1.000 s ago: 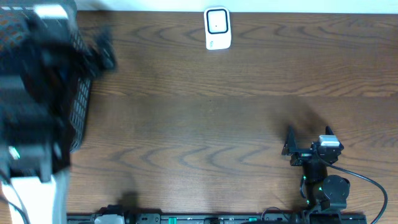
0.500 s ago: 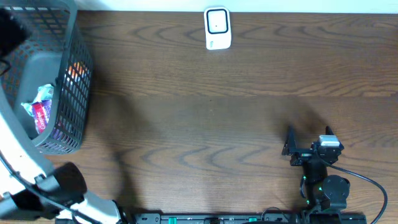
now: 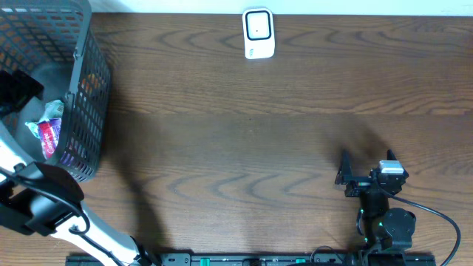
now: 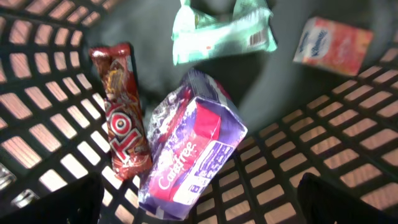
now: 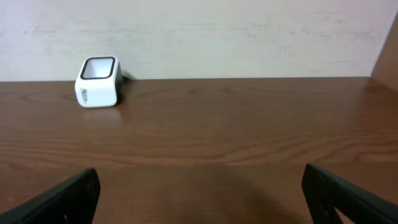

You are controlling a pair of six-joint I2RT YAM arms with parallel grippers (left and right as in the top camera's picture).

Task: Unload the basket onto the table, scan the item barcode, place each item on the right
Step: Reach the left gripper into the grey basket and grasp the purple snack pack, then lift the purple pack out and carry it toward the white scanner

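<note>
Several items lie in the black mesh basket (image 3: pixel 92 111) at the table's left. In the left wrist view I see a purple and pink pad pack (image 4: pixel 193 152), a red candy bar (image 4: pixel 124 121), a pale green wipes pack (image 4: pixel 221 31) with a barcode showing, and an orange tissue pack (image 4: pixel 333 45). My left gripper (image 4: pixel 199 208) hangs open above the purple pack, holding nothing; from overhead it (image 3: pixel 18 92) sits over the basket's left side. The white scanner (image 3: pixel 258 33) stands at the far edge, also in the right wrist view (image 5: pixel 97 82). My right gripper (image 3: pixel 367 164) rests open at the near right.
The basket's mesh walls rise around the left gripper. A pale wall (image 5: pixel 199 31) runs behind the table's far edge. Brown tabletop (image 3: pixel 244 140) stretches between basket, scanner and right arm.
The left arm has swung fast around the basket and its gripper now hangs inside it, over the items. The right arm has not moved.
</note>
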